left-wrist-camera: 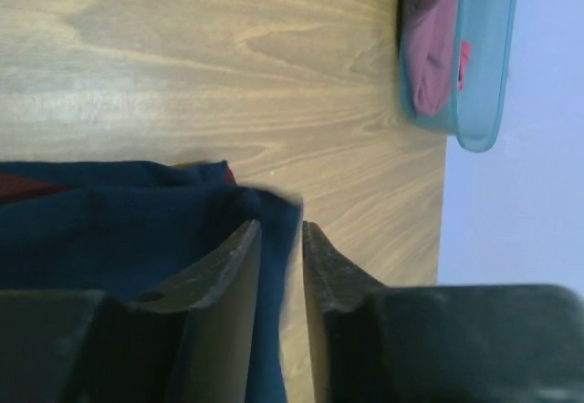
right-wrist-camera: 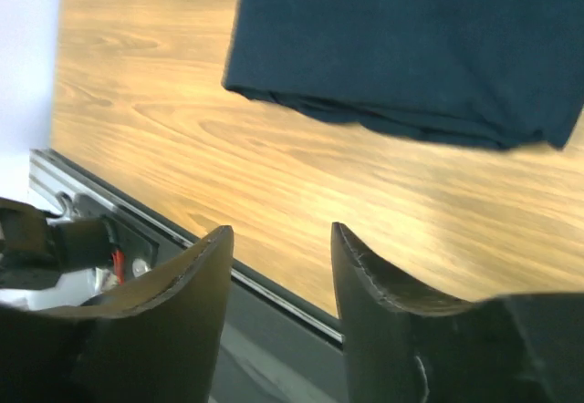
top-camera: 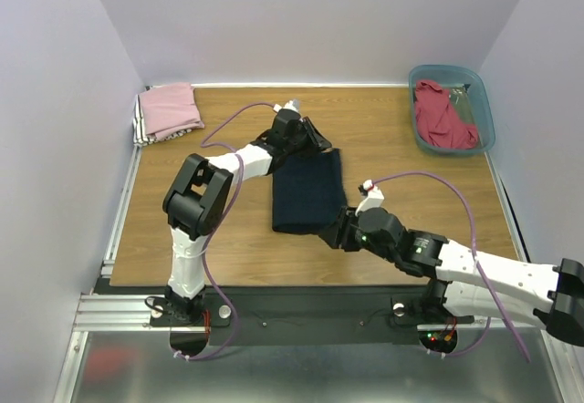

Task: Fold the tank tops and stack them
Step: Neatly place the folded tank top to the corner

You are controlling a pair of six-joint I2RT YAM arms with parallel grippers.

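Though over the navy top [top-camera: 307, 191], left gripper [left-wrist-camera: 280, 228] barely parted; right gripper [right-wrist-camera: 281, 232] wide, empty.

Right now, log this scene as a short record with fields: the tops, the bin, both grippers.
navy top: folded, flat at centre of table
pink top: folded, far-left corner, on a striped cloth
red top: crumpled in teal bin, far right
left gripper: slightly open at navy top's far edge
right gripper: open, empty, just clear of navy top's near edge
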